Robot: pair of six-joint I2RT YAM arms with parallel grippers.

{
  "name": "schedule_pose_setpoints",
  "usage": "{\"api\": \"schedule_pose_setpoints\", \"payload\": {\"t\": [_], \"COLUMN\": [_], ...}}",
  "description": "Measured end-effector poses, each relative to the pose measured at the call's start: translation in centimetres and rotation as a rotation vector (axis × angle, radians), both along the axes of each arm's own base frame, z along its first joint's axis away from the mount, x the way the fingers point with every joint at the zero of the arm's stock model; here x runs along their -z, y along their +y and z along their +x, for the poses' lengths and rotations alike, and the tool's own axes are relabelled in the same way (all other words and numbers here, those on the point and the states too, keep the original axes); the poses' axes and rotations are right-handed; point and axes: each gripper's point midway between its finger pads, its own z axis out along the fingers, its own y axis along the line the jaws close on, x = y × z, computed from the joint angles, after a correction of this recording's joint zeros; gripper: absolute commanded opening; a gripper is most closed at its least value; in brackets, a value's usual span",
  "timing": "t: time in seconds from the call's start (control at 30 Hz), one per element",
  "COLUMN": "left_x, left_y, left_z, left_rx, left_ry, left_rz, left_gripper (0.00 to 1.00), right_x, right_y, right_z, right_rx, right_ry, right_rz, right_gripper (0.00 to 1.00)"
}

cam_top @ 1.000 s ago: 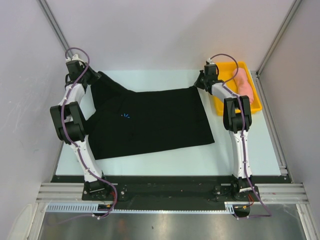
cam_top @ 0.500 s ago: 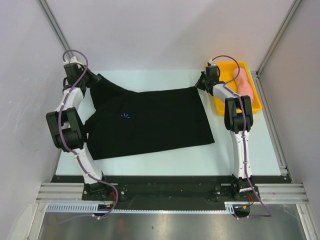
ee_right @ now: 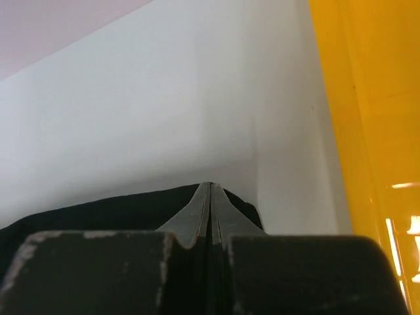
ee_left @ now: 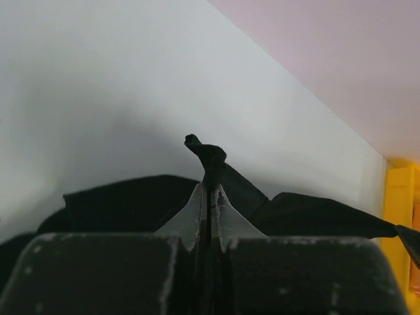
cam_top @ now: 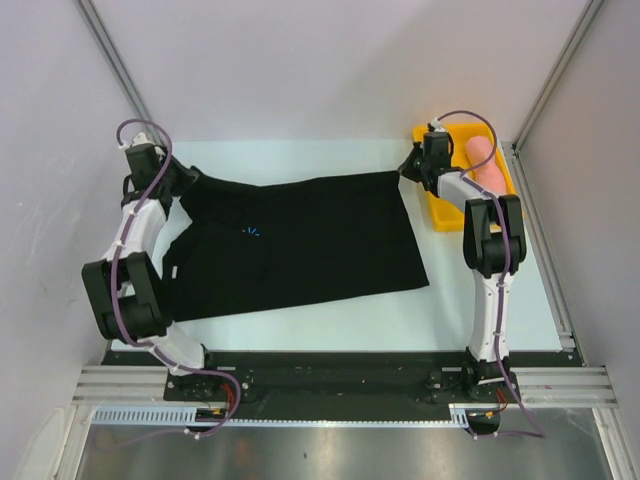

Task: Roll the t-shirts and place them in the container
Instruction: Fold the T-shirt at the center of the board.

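A black t-shirt (cam_top: 300, 245) with a tiny blue chest mark lies spread across the white table. My left gripper (cam_top: 188, 180) is shut on its far left corner. In the left wrist view a twisted tuft of black cloth (ee_left: 211, 157) pokes out past the closed left gripper (ee_left: 210, 188). My right gripper (cam_top: 406, 172) is shut on the shirt's far right corner. The right wrist view shows black cloth (ee_right: 98, 211) on both sides of the closed right gripper (ee_right: 210, 186). A salmon-pink rolled t-shirt (cam_top: 486, 165) lies in the yellow tray (cam_top: 448, 216).
The yellow tray (ee_right: 357, 98) stands just right of my right gripper at the table's far right. White walls close in on the left, back and right. A metal rail and both arm bases line the near edge.
My left arm has drawn back toward the near edge and risen a little, still holding the shirt's left corner. My right gripper has shifted slightly right toward the tray and closed.
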Motion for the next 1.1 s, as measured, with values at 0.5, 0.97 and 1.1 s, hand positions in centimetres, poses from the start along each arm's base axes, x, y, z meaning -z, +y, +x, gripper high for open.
{"api": "schedule_pose_setpoints", "payload": {"t": [0.5, 0.97, 1.1], "left_x": [0.0, 8.0, 8.7], "left_y": [-0.9, -2.0, -1.2], "left_z": [-13.6, -21.9, -22.8], "left_rx": [-0.159, -0.241, -0.287], "left_ry": [0.034, 0.225, 0.269], "left_rz": [0.010, -0.038, -0.008], "left_gripper": [0.00, 0.00, 0.00], "right_x": [-0.8, 1.8, 1.6], "right_y": [-0.8, -0.3, -0.8], "right_z": [-8.4, -16.4, -17.2], "right_rx": [0.044, 0.046, 0.060], "right_ry": [0.100, 0.229, 0.235], "right_rz": [-0.035, -0.080, -0.096], "right_gripper": [0.00, 0.00, 0.00]}}
